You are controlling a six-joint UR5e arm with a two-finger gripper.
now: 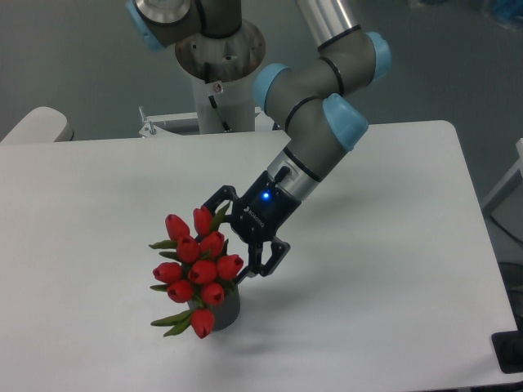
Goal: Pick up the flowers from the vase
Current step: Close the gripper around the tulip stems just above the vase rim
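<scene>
The flowers [196,265], a bunch of red tulip buds with green leaves, stand in the vase [224,311], a short dark grey cylinder mostly hidden beneath them, at the table's front left of centre. My gripper [230,235] is open and sits right against the bunch's upper right side. One finger [211,200] reaches past the topmost bud, the other finger [263,263] hangs beside the rightmost bud. Whether the fingers touch the buds cannot be told. The stems are hidden.
The white table [384,261] ends at a rounded right edge near a dark object [511,353] at the lower right corner. The arm's base column [219,73] rises behind the table's far edge. A pale rounded shape [33,126] sits at far left.
</scene>
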